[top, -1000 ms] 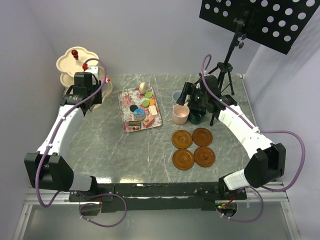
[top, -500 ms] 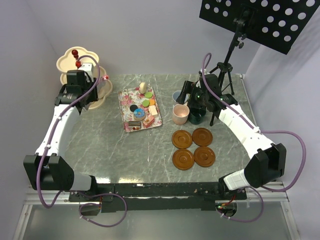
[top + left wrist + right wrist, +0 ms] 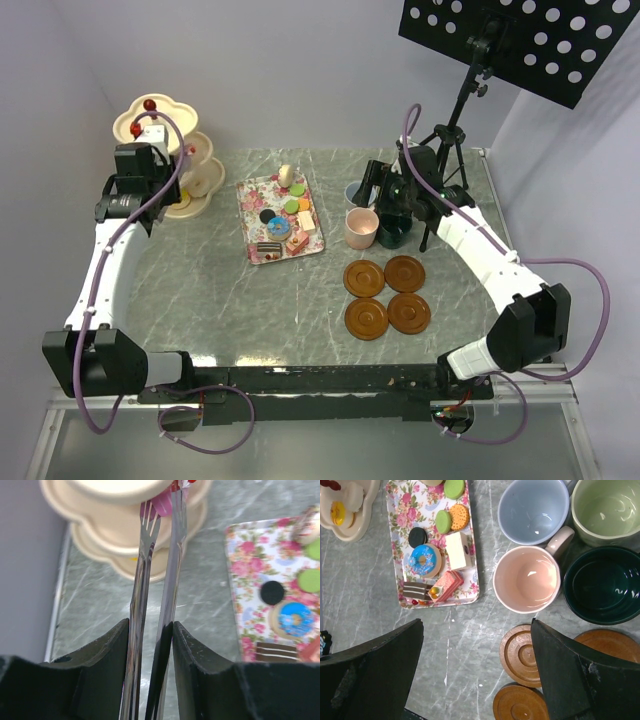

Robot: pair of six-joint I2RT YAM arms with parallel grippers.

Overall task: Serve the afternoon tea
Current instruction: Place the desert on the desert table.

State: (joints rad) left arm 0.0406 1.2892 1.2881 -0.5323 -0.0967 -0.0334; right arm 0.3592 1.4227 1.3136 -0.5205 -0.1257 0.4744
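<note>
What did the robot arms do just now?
The left gripper, holding the metal tongs, swung left, toward the side wall. The tongs point at the cream stand with a pink treat at their tips. The right gripper stayed open over the mugs. The floral tray and saucers did not move.

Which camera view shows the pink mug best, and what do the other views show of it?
The right wrist view: the pink mug stands large and whole, seen from above, empty inside. The top external view shows it small, beside the dark green mug. The left wrist view does not show it.
</note>
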